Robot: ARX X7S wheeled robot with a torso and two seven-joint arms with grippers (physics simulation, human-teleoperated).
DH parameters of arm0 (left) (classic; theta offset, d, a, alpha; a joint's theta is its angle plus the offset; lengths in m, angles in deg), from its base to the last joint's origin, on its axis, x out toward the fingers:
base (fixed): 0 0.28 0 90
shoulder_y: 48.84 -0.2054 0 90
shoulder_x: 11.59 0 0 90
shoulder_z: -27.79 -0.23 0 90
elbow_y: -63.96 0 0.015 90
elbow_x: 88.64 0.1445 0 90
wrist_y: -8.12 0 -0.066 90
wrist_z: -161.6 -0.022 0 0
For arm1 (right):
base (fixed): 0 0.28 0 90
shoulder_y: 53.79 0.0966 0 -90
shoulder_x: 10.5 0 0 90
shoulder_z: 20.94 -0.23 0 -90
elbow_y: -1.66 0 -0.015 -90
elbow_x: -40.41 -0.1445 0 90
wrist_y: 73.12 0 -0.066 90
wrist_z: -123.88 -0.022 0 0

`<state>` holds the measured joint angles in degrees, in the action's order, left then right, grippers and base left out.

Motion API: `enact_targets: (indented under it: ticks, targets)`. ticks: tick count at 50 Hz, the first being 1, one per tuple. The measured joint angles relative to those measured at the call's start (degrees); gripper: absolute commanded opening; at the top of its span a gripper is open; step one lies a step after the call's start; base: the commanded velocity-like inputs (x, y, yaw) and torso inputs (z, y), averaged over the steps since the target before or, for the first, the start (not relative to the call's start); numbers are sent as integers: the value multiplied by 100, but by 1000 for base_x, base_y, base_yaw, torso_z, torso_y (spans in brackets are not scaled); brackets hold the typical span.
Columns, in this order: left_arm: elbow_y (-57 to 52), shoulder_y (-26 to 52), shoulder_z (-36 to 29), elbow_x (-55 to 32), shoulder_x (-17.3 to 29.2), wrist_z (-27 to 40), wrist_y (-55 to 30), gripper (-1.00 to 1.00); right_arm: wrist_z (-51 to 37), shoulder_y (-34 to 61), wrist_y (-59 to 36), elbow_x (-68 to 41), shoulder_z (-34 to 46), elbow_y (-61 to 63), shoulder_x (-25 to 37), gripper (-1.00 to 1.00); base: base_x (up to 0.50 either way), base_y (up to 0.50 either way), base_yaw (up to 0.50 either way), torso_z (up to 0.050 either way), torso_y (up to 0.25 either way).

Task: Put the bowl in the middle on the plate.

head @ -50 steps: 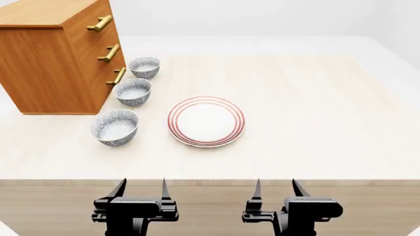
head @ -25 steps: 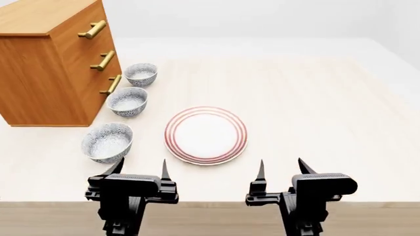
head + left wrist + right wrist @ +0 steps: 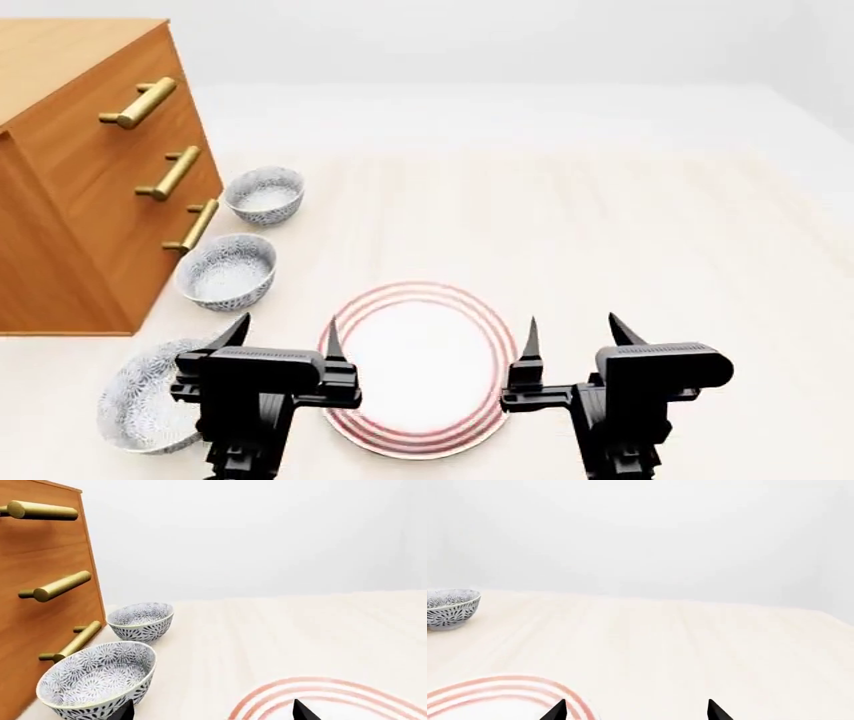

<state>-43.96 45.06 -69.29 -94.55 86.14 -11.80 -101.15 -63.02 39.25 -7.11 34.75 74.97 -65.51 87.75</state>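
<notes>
The bowl (image 3: 226, 272), middle of 3 in a row beside the dresser (image 3: 74, 190), sits clear and untouched ahead of the left gripper (image 3: 283, 345), whose fingers are spread and empty. The nearest bowl (image 3: 134, 405) is partly hidden behind that gripper; the far bowl (image 3: 263, 194) is fully seen. 1 plate (image 3: 420, 325) lies between and under both grippers, its sides partly covered. The right gripper (image 3: 574, 345) is also spread, empty. The dresser's 3 handles show; its left side is cut off.
</notes>
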Motion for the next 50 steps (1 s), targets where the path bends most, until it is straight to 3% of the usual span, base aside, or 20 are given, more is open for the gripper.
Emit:
enact_targets:
  ticks: [16, 31, 40, 50]
  targets:
    - [72, 19, -42, -74, 61, 79, 50, 100, -63, 12, 55, -59, 66, -65, 56, 100, 500, 0, 0, 0, 1]
    - [-104, 44, -65, -254, 135, 116, -230, 100, -101, -16, 161, -165, 89, -133, 87, 100, 7, 0, 0, 0, 0]
    - [-872, 529, -23, -562, 167, 280, -1612, 100, -147, 1, 108, -175, 134, -100, 130, 100, 0, 0, 0, 0, 0]
    - [-1365, 1760, 208, -952, 95, 530, -3605, 100, -192, 14, 73, -195, 163, -63, 177, 100, 0, 0, 0, 0, 0]
